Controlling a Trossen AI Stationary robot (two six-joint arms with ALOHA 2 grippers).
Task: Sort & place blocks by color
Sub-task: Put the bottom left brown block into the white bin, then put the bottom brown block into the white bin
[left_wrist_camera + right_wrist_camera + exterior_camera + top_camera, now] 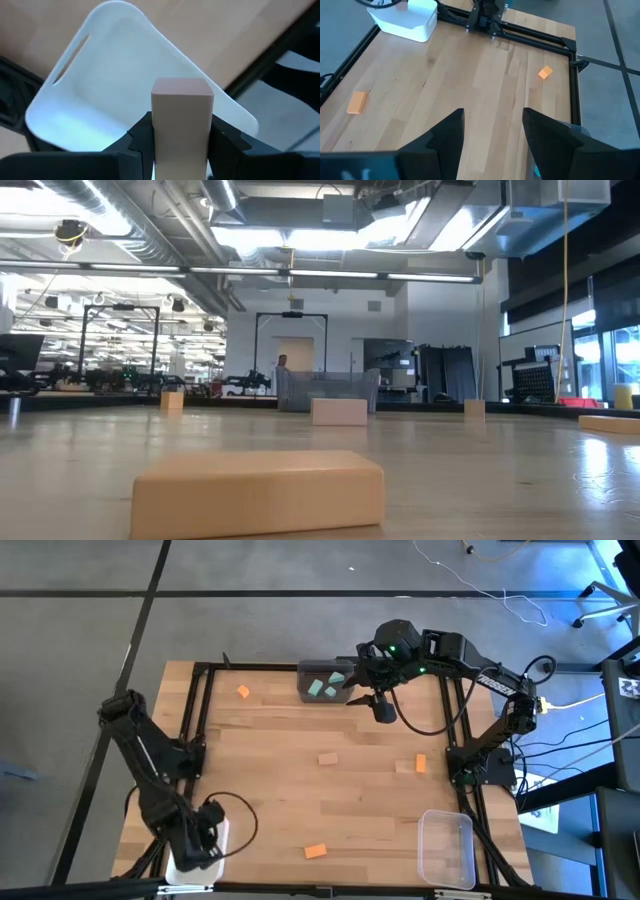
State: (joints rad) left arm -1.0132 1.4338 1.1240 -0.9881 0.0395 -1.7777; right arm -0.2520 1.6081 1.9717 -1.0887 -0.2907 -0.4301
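Fingers of the left gripper (181,142) clamp a pale tan wooden block (181,120) directly over the white plastic bin (100,75), at the lower left of the high view. This looks like the drop step; the next move calls for opening to release. Only the left wrist view shows that block. The right gripper (372,698), fingers spread and empty, hovers beside the dark grey bin (310,675) holding teal-green blocks (324,687) at upper centre; orange blocks (316,851) lie on the counter (280,770).

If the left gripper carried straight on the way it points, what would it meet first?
Most likely the white bin: the left gripper, its jaws shut on a tan block, points down into it. Depth is unclear.
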